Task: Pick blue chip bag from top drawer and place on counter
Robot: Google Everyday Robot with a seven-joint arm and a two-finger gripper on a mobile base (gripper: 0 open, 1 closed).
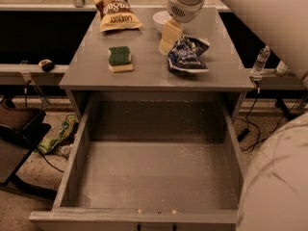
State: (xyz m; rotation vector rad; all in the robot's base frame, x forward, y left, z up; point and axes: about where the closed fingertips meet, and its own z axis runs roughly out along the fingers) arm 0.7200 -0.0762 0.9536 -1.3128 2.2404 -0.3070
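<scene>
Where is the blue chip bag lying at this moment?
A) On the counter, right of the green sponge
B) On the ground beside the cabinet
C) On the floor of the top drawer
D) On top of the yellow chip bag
A: the blue chip bag lies on the counter, right of the green sponge. The hand is at the bag's left edge, and the top drawer stands open below.

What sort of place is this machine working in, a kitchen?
Probably a lab or office mock-up rather than a home kitchen: a plain grey counter with a sponge and a yellow chip bag, an open drawer, loose cables on the floor. The gripper hangs over the counter beside the blue chip bag.
</scene>
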